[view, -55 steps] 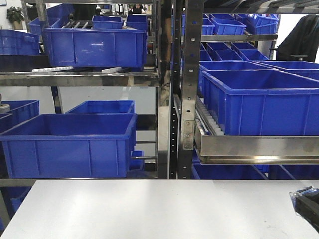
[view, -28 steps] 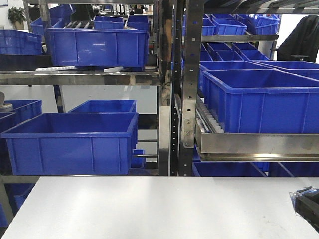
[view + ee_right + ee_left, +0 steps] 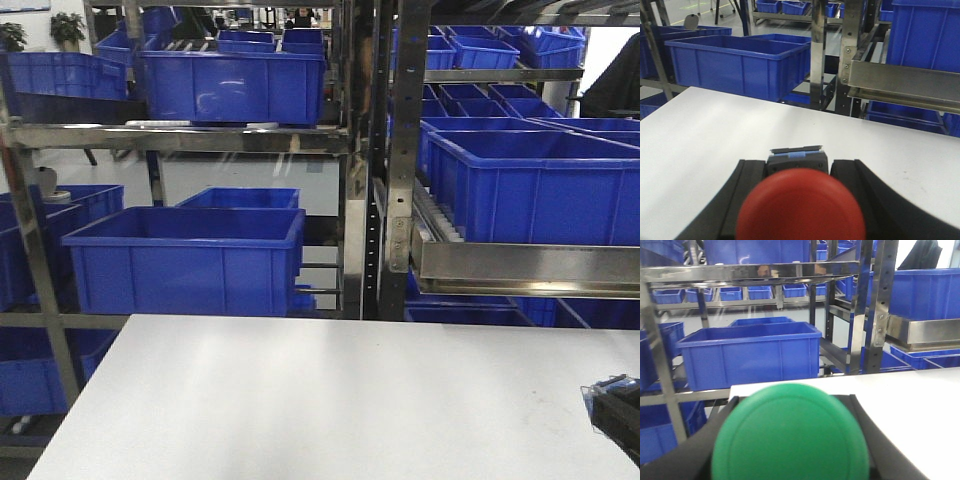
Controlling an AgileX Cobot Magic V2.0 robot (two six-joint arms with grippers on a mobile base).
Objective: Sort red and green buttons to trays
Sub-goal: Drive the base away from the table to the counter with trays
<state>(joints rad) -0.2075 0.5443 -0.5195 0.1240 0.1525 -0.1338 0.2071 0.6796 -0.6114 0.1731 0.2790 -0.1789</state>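
Carrying step, I judge: the left end effector (image 3: 795, 400) pinches the green button (image 3: 790, 435) and the right end effector (image 3: 799, 167) pinches the red button (image 3: 801, 207) over the near tabletop (image 3: 300, 400), and since neither tray is in view, each must next find its matching one.

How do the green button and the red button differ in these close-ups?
The green button has a green cap, the red button a red one. The green button's cap fills more of its picture than the red button's. The red button shows part of its body behind the cap; the green button's body is hidden. Both caps are round and smooth.
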